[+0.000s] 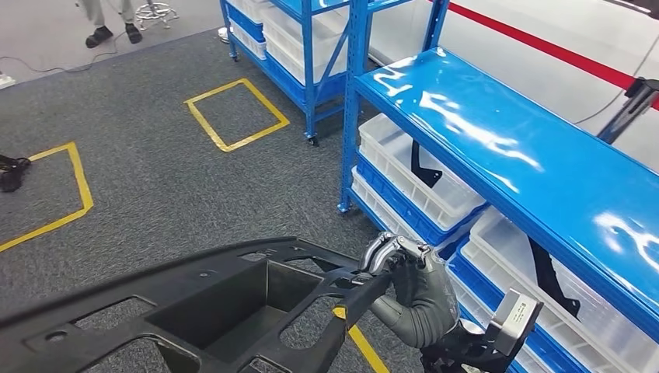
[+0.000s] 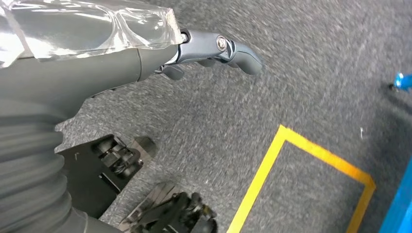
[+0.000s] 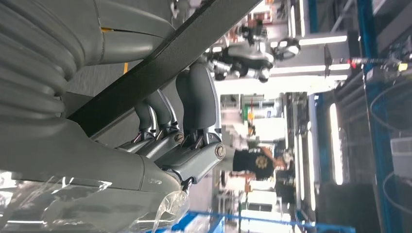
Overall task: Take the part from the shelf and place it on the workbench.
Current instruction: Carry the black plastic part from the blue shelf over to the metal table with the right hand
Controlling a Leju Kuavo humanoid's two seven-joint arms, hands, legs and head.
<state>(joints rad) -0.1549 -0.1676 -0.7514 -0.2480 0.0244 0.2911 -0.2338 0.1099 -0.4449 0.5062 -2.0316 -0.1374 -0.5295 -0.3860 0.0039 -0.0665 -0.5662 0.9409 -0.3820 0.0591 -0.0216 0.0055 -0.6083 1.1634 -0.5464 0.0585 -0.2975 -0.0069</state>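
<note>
Black part (image 1: pixel 194 311) held low over grey carpet (image 1: pixel 140 179), right hand (image 1: pixel 412 291) fingers wrapped on its right edge. Left hand (image 2: pixel 145 53) fingers curled, empty. Blue shelf (image 1: pixel 505 132) adj. right; floor open left.

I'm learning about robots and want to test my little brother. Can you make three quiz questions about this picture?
1. True or false: the right hand grips the big black part.
2. What colour is the shelf beside the robot? A) red B) blue C) green
3. Fill in: the yellow tape squares lie on the grey ____.

Key: 1 true. 2 B. 3 carpet.
</note>
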